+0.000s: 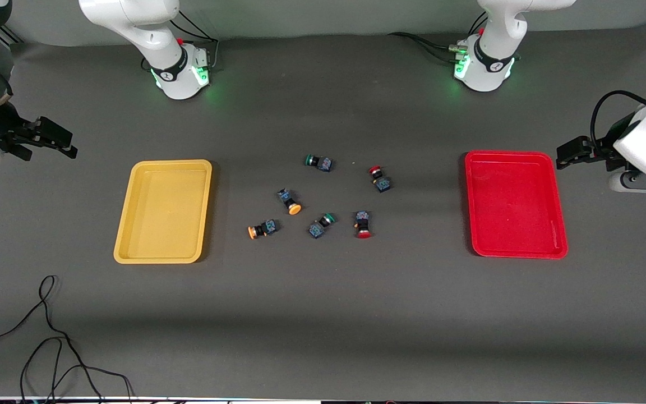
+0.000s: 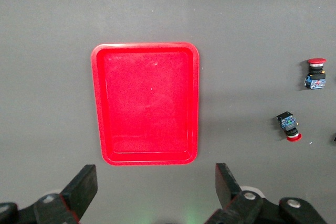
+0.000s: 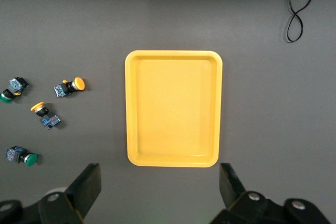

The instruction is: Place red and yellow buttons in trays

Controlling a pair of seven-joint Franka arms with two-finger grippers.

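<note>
Two red-capped buttons (image 1: 379, 178) (image 1: 363, 224) and two orange-yellow-capped buttons (image 1: 289, 201) (image 1: 262, 228) lie loose on the table between the trays. The yellow tray (image 1: 163, 210) lies toward the right arm's end and the red tray (image 1: 516, 203) toward the left arm's end; both are empty. My right gripper (image 1: 56, 140) hangs open and empty over the table beside the yellow tray (image 3: 173, 108). My left gripper (image 1: 570, 154) hangs open and empty beside the red tray (image 2: 145, 103). The left wrist view shows both red buttons (image 2: 315, 73) (image 2: 289, 126). The right wrist view shows both orange-yellow ones (image 3: 70, 86) (image 3: 44, 115).
Two green-capped buttons (image 1: 318, 162) (image 1: 321, 225) lie among the others. A thin black cable (image 1: 48, 336) loops on the table nearer the front camera than the yellow tray, at the right arm's end. The arm bases (image 1: 180, 73) (image 1: 485, 67) stand farthest from the front camera.
</note>
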